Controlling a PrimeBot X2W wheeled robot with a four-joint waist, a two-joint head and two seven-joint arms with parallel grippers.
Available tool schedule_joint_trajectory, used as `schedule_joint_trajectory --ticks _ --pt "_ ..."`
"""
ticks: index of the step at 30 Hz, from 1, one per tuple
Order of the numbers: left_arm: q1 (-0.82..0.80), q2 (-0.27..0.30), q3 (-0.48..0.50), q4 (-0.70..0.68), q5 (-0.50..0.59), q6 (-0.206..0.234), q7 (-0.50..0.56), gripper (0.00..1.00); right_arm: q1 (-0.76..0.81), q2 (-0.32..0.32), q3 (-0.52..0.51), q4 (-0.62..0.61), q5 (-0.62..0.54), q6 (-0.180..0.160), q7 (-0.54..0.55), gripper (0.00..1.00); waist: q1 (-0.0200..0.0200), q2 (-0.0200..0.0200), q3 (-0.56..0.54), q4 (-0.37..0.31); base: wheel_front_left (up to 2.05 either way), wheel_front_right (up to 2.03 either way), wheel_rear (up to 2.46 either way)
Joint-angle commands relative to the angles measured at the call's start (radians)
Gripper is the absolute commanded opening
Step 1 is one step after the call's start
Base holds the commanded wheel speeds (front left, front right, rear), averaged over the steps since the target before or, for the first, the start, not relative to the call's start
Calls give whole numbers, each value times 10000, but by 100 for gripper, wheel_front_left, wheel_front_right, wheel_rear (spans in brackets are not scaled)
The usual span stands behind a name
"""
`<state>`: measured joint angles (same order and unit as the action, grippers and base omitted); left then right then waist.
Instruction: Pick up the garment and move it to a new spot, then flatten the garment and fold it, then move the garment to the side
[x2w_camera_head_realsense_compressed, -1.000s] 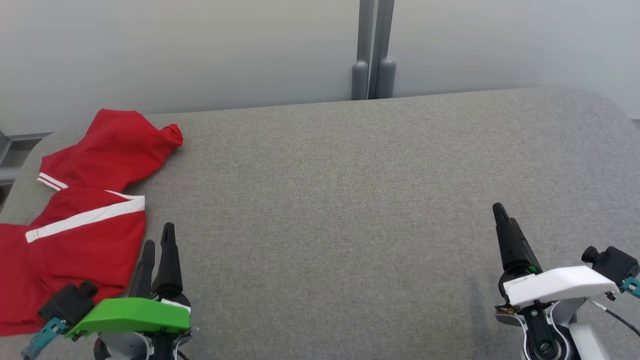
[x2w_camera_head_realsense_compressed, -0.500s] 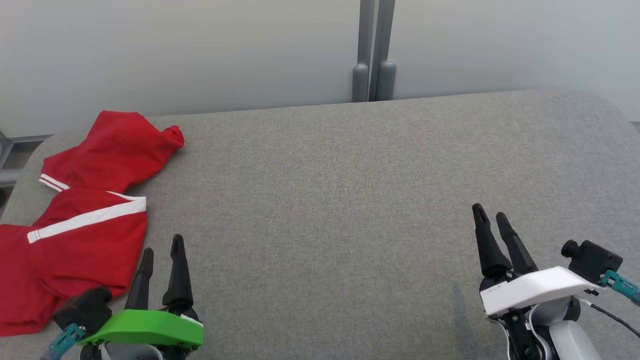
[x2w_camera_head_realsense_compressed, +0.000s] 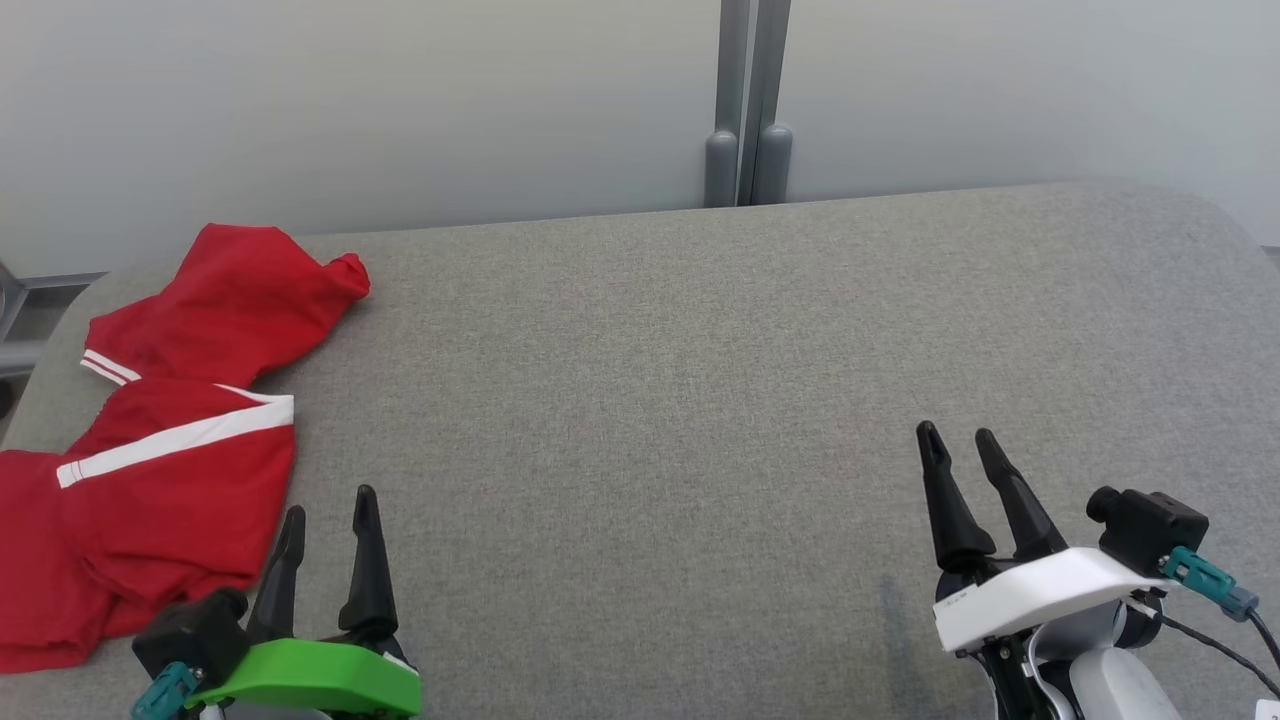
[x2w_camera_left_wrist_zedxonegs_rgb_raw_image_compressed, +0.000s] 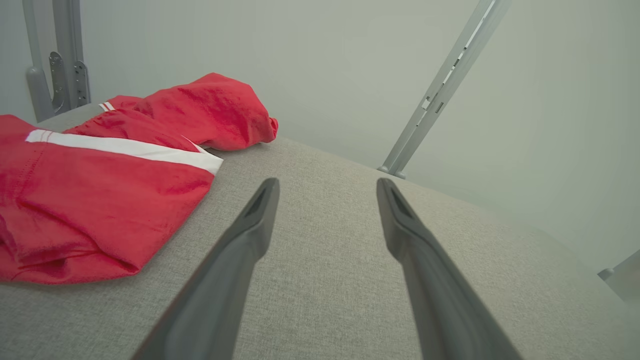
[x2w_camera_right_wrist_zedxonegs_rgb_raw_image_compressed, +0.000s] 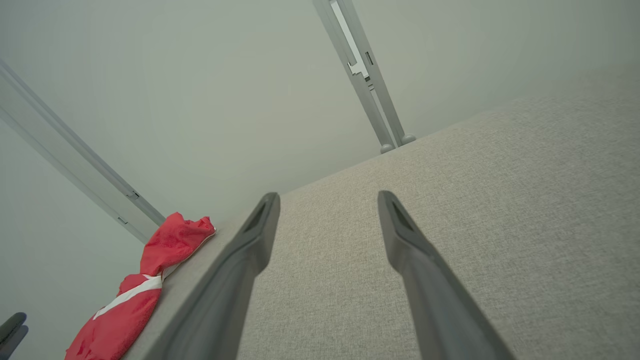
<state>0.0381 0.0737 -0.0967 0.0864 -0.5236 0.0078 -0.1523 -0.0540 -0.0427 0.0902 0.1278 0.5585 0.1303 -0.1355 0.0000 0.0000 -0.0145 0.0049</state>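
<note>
- Left gripper (x2w_camera_head_realsense_compressed: 329, 500), lower left of the head view: green housing, two long dark tapered fingers spread apart, nothing between them. It is over bare cloth.
- Right gripper (x2w_camera_head_realsense_compressed: 957, 432), lower right: white housing, fingers likewise parted and empty.
- Garment (x2w_camera_head_realsense_compressed: 170, 450) lies at the left of the frame, just beside the left gripper's outer finger. In the left wrist view there is a strip of bare surface between them, so they are not touching. It is well apart from the right gripper.
- Garment material: red, matte, soft fabric with white bands. It is rumpled, with a rolled fold along its near edge.
- Shape and axis: broad near portion at lower left, narrowing to a bunched tip at upper left. Long axis runs from the lower-left corner up and rightward, and the tip points to the upper right. The wide white band slants the same way.
- Table (x2w_camera_head_realsense_compressed: 680, 360): grey woven upholstery-like cover, flat, with rounded far corners.
- Far side: pale plain wall with a grey metal post (x2w_camera_head_realsense_compressed: 746, 100) at top centre.
</note>
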Motion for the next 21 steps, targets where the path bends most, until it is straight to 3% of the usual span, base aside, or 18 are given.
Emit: schedule_joint_trajectory --ticks 1,21 --pt "43 69 -13 -124 282 29 -93 100 -45 -55 57 -103 -267 4 -106 100 0 0 -2 2 0 0 0" --pt "310 9 -72 -84 1992 76 -543 100 -13 -72 356 -165 -2118 5 -623 100 0 0 -28 -5 0 0 0"
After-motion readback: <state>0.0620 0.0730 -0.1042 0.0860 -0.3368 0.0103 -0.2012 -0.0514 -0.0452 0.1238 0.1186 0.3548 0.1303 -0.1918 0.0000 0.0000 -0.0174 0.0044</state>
